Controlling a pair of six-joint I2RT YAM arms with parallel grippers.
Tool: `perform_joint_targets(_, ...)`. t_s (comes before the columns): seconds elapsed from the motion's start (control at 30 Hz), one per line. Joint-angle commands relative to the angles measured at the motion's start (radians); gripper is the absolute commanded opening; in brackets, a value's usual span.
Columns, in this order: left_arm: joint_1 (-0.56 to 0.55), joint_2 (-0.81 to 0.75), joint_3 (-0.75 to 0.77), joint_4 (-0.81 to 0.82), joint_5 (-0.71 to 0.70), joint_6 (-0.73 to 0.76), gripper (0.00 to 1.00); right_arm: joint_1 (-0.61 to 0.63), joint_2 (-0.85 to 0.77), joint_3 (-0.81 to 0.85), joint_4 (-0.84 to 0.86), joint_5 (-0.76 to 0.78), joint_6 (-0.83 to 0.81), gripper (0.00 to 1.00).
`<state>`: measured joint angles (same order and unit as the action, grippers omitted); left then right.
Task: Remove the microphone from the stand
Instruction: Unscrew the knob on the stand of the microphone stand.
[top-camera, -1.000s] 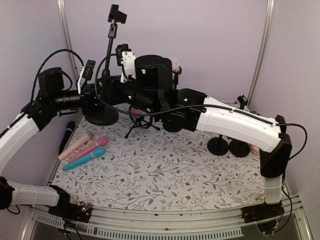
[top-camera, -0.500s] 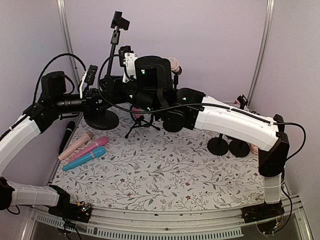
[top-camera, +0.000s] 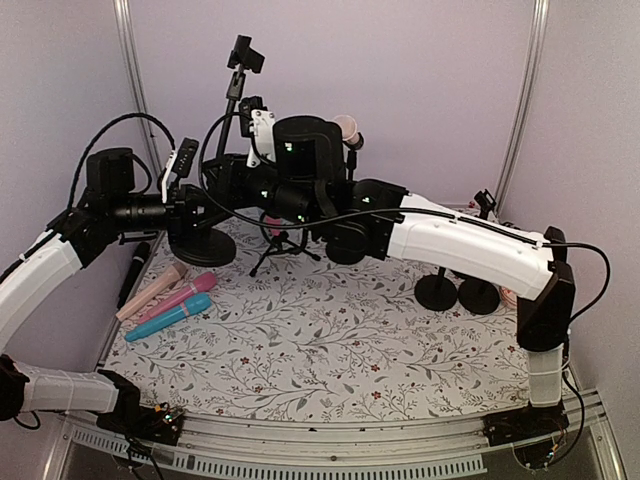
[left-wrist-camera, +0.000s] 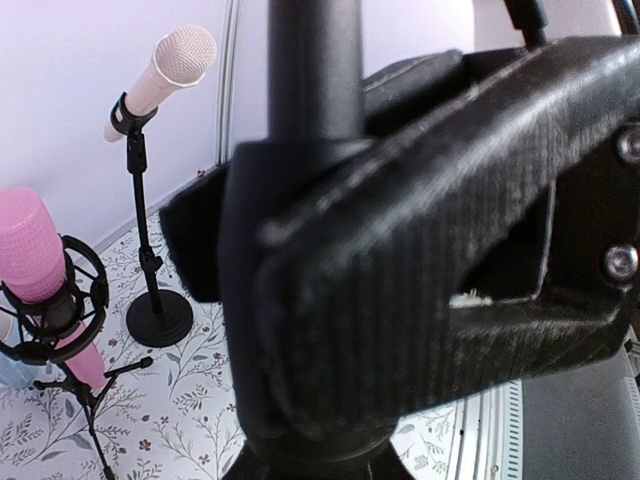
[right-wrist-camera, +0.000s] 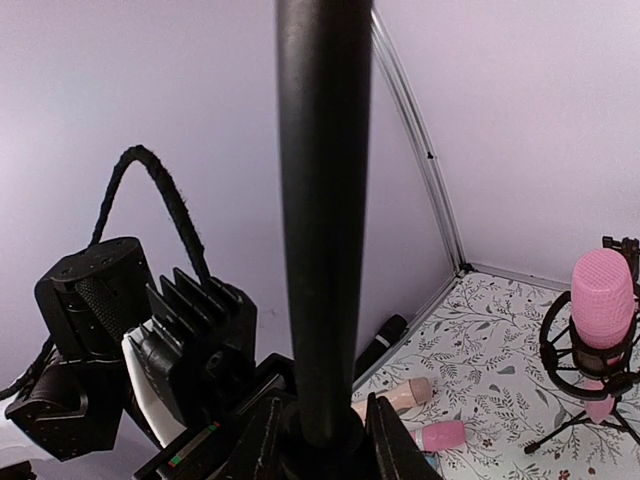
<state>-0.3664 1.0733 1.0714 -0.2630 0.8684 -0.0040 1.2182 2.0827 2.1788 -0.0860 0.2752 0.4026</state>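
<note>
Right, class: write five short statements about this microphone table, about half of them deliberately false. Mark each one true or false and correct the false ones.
1. A pink microphone sits mounted on a small tripod. True.
2. The blue microphone stands upright in a clip. False: it lies on the floral mat beside a magenta one.
3. A beige microphone is clipped in a thin round-based stand. True.
4. The top clip of the tall stand holds a microphone. False: it looks empty.
5. The right claw hangs well clear of the tall stand. False: its fingers sit close on either side of the pole.
</note>
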Motion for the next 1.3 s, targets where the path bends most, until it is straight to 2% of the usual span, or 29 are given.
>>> perform_joint_targets(0.0,-0.002,-0.024,0.034,0.063,0.03,0.012,0.0,-0.015,-0.04,-0.025,0.016,-0.047,0.029,0.07)
perform_joint_targets(0.1,-0.002,-0.023,0.039,0.063,0.053,0.005,0.0,-0.016,-0.06,-0.059,0.056,-0.109,0.028,0.0)
perform_joint_targets(0.5,-0.007,-0.022,-0.018,0.173,0.401,-0.179,0.0,-0.042,-0.179,-0.289,0.375,-0.608,-0.029,0.0)
perform_joint_targets(0.7,-0.032,-0.021,-0.042,0.252,0.536,-0.292,0.0,-0.05,-0.198,-0.364,0.59,-0.933,-0.014,0.0)
perform_joint_targets(1.0,-0.083,-0.01,-0.062,0.263,0.653,-0.335,0.0,-0.058,-0.098,-0.239,0.782,-1.298,0.098,0.0)
perform_joint_targets(1.27,-0.097,0.001,-0.065,0.27,0.685,-0.333,0.0,-0.058,0.053,-0.024,0.911,-1.473,0.311,0.0)
